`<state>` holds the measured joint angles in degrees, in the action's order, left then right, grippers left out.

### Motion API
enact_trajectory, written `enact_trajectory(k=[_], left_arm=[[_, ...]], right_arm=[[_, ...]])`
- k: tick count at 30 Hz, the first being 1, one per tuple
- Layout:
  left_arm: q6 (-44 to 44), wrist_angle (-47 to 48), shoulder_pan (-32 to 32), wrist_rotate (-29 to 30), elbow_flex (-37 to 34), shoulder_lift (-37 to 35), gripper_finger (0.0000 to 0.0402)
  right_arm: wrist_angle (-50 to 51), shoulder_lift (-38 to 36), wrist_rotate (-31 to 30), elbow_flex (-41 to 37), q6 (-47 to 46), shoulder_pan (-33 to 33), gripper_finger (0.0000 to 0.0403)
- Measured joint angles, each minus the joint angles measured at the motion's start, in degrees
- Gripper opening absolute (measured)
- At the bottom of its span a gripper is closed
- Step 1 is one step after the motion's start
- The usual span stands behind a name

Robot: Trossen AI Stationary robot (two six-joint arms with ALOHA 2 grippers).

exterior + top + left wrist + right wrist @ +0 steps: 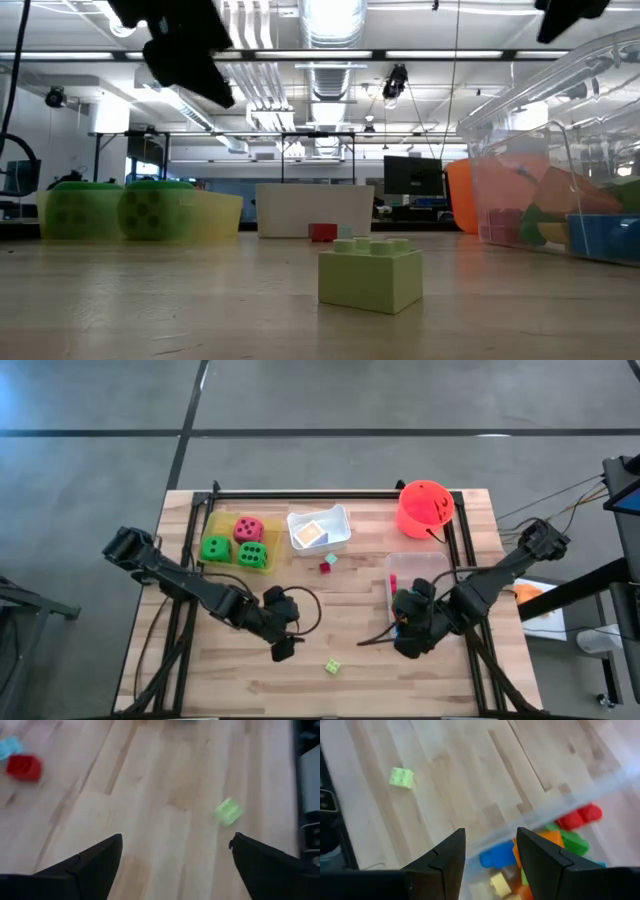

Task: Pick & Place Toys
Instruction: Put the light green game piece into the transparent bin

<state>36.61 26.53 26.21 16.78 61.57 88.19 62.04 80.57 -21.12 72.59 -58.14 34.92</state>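
A light green brick (332, 666) lies on the table near the front edge, also seen in the low view (370, 275). My left gripper (283, 650) hovers open to its left, above the table; in its wrist view the brick (228, 811) lies ahead of the fingers (175, 842), nearer one of them. A red brick (326, 567) and a small blue one (9, 746) lie mid-table. My right gripper (405, 643) hangs open above the near end of the clear tray (440, 565); nothing sits between its fingers (490, 837). Several coloured bricks (567, 837) lie in that tray.
A yellow tray (214, 526) at the far left holds two green dice and one pink-red die (248, 528). Beside it stands a white tray (340, 520) with a card. An orange-red bucket (425, 508) stands at the far right. Bare wood lies around the green brick.
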Motion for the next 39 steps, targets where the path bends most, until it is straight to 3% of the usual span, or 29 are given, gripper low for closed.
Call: enact_trajectory(k=[15,21,26,33,39], left_arm=[[-0.22,7.32,6.74,12.49,-0.3,-6.8,0.0252],[-0.36,7.2,10.49,13.99,-4.28,-10.08,0.022],[0.98,6.29,11.05,14.94,-8.59,-14.62,0.0202],[3.94,3.24,11.14,15.3,-16.82,-23.25,0.019],[3.9,-3.28,11.16,14.57,-21.49,-28.02,0.019]], right_arm=[[2.45,20.67,-0.1,25.25,22.07,-1.07,0.0173],[1.87,27.81,-0.11,31.9,28.54,-1.33,0.0173],[2.15,34.93,6.19,36.92,36.54,-2.87,0.0173],[3.99,43.58,5.08,43.74,42.56,-4.02,0.0173],[3.61,46.47,5.09,44.45,45.99,-5.02,0.0173]])
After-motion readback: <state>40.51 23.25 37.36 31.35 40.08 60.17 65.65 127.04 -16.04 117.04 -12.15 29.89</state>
